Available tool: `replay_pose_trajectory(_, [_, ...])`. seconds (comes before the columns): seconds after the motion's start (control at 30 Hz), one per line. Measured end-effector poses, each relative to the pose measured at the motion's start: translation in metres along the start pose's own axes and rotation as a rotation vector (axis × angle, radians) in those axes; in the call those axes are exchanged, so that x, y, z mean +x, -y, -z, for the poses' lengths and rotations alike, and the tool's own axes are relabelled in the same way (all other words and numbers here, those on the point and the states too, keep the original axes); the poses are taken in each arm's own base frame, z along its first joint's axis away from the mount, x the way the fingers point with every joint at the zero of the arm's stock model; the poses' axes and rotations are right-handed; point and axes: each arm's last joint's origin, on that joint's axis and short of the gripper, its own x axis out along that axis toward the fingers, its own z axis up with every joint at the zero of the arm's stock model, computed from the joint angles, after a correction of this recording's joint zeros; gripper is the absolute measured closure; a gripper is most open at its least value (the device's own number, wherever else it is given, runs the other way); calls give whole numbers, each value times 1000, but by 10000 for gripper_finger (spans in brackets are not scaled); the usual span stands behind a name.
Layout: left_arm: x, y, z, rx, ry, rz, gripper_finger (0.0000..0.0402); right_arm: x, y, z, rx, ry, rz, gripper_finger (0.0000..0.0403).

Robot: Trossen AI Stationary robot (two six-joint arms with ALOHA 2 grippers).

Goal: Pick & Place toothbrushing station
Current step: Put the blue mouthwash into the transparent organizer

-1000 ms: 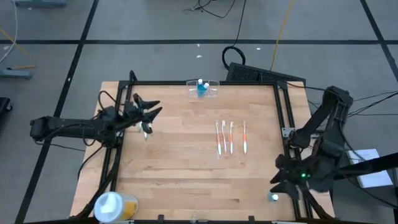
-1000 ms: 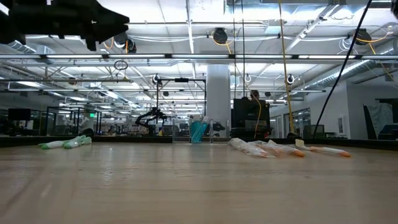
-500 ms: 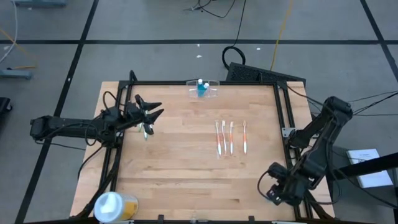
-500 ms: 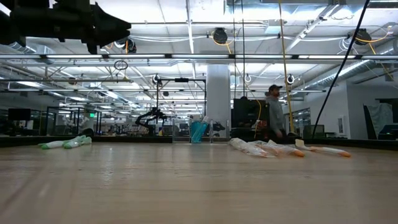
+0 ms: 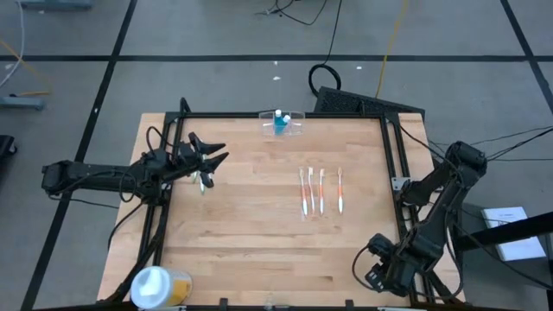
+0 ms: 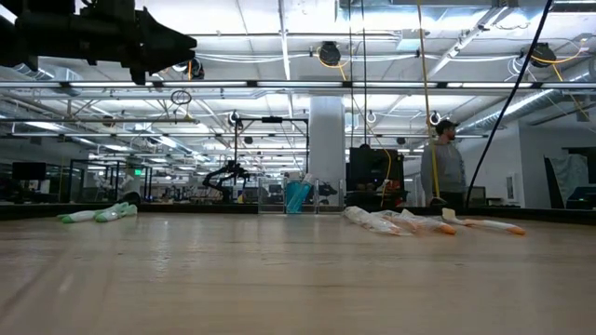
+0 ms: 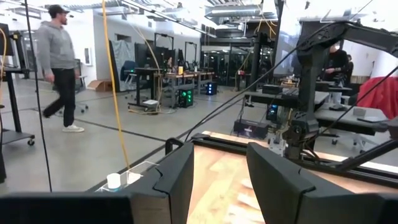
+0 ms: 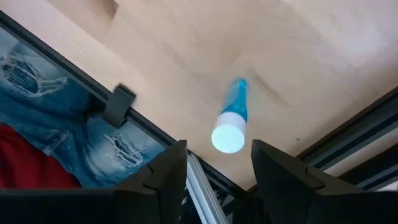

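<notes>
Toothbrushing station (image 5: 282, 123), one clear plastic holder, sits at twelve o'clock on the wooden tabletop (image 5: 259, 233); four slim toothbrushes (image 5: 320, 191) lie at two o'clock. Left gripper (image 5: 212, 153) and right gripper (image 5: 366, 278) jaws hang parted, empty.

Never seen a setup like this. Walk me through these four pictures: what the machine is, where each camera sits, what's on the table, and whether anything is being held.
It is a two-armed robot at a wooden table. One camera looks straight down, one sits at table height, and one rides on each wrist.

On the table: a clear toothbrush holder at the far edge with something blue in it, four toothbrushes in a row, green-and-white ones at the left, a round white-and-yellow tub at a near corner, and a blue tube with a white cap.

The left gripper hovers open and empty. The right gripper is open above the blue tube, not holding it.
</notes>
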Motion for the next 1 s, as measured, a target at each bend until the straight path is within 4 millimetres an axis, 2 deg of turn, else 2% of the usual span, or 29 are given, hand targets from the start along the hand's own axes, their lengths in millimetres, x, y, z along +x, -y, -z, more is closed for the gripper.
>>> replay_pose_trajectory(0.27, [0,0,0,-23,0,1,245,13,-5,1,4,-12,42,234])
replay_pose_trajectory(1.0, [0,0,2,-40,-20,9,245,25,-5,0,21,11,106,234])
